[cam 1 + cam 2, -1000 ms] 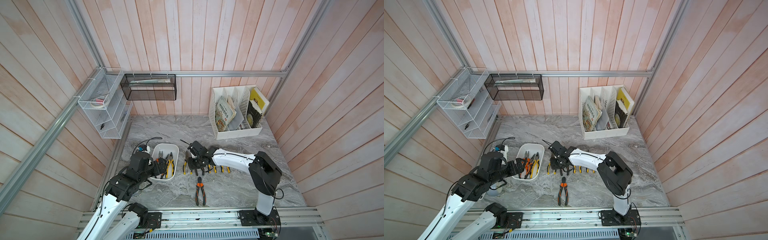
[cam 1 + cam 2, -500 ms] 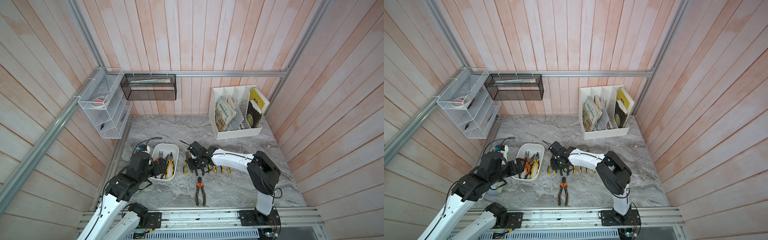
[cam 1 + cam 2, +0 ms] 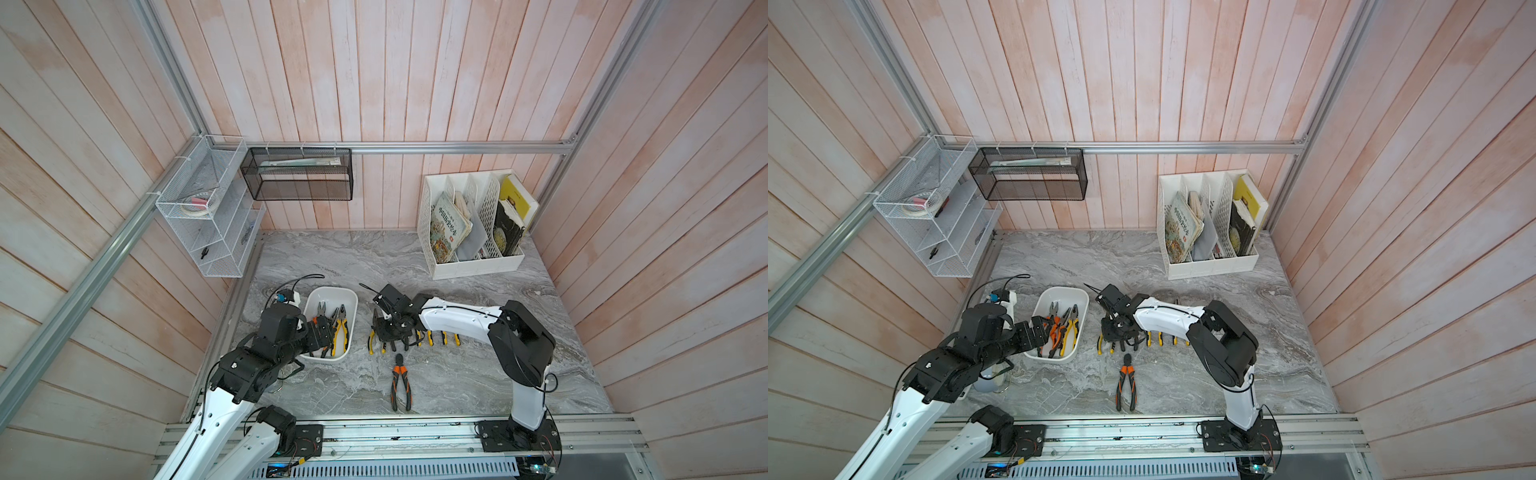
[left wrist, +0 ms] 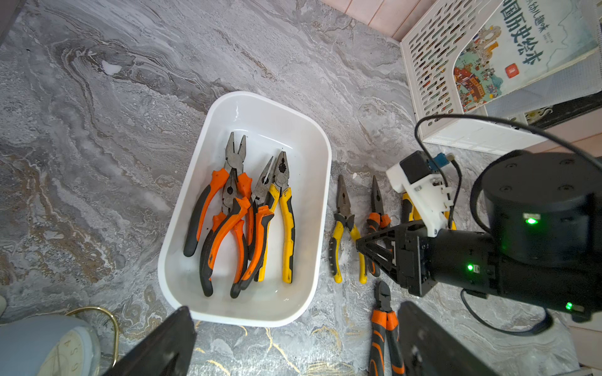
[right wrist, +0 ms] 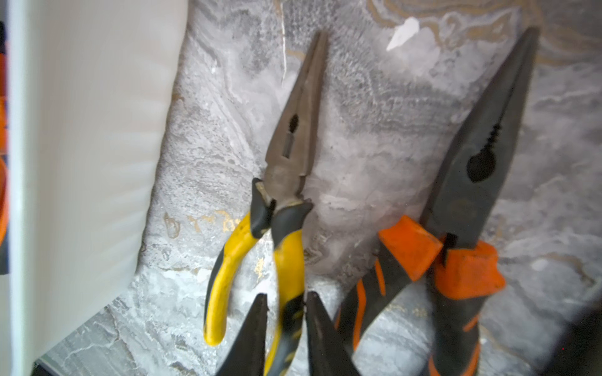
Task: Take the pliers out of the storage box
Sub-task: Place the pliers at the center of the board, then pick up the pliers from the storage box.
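Observation:
The storage box (image 3: 332, 293) (image 3: 1064, 291) (image 4: 260, 97) is a white tub at the table's left and holds several pliers (image 4: 241, 215) with orange or yellow handles. My left gripper (image 3: 322, 337) (image 3: 1038, 328) (image 4: 296, 345) hovers over its near left end, open and empty. Right of the box more pliers lie in a row. My right gripper (image 3: 390, 340) (image 3: 1121, 336) (image 5: 285, 296) reaches down at the yellow needle-nosed pair (image 5: 290, 156) (image 4: 345, 224). Its fingers stand narrowly parted round one blurred handle. An orange needle-nosed pair (image 5: 469, 182) lies beside it.
Orange cutters (image 3: 400, 384) (image 3: 1126, 384) lie alone toward the front edge. A white file holder with books (image 3: 469, 224) stands at the back right. A white mesh rack (image 3: 203, 216) and a black basket (image 3: 299, 174) hang on the walls. A grey-blue clock (image 4: 49, 345) sits near the left arm.
My right gripper's jaws have parted a little round the yellow handle. Both arms have stayed nearly where they were.

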{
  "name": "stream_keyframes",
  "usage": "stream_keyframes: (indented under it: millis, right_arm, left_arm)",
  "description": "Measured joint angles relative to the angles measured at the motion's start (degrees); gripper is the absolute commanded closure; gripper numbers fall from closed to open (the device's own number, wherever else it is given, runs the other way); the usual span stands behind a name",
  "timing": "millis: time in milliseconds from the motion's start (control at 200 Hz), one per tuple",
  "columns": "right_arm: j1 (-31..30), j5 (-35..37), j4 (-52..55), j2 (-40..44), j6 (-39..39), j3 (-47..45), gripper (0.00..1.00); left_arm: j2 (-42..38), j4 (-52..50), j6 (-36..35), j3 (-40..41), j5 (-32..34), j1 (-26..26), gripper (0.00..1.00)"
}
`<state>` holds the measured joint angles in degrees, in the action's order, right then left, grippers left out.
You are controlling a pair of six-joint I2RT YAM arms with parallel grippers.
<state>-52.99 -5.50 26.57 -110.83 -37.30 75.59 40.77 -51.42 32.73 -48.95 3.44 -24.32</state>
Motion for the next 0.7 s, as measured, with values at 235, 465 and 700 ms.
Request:
stream_keyframes:
  millis: [235,465,700]
  right_arm:
    - [0.0,-0.4,1.2,0.0,0.0,2.3,0.63]
    - [0.0,-0.4,4.6,0.5,-0.3,9.2,0.63]
    - [-0.6,-3.1,5.0,1.4,-2.5,16.7,0.62]
  left_arm:
    - [0.0,0.0,0.0,0.0,0.0,0.0,0.00]
    - [0.0,0.0,0.0,0.0,0.0,0.0,0.00]
    - [-1.4,0.0,0.1,0.0,0.7,0.0,0.00]
